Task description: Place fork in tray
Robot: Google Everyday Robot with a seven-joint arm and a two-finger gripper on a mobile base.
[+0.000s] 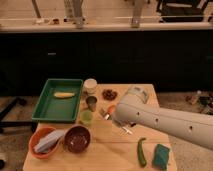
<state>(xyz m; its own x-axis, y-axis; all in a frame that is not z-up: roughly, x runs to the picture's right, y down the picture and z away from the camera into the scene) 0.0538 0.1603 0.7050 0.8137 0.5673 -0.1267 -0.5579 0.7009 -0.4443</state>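
Note:
The green tray (pixel 44 107) lies at the table's back left with a yellow object (pixel 64 94) in it. My gripper (pixel 113 119) is at the end of the big white arm, over the middle of the table, right of the tray and next to the small cups. The arm hides most of it. A slender silver piece that I take for the fork (pixel 125 131) sticks out under the arm's end, with another silver bit at its left (pixel 104 114). I cannot tell whether the fork is held or lies on the table.
A white cup (pixel 90 85), a metal cup (pixel 91 103) and a green cup (pixel 86 117) stand beside the tray. A dark red bowl (pixel 77 139) and an orange bowl (pixel 36 145) with a white-handled utensil sit front left. A cucumber (pixel 142 151) and a green sponge (pixel 161 155) lie front right.

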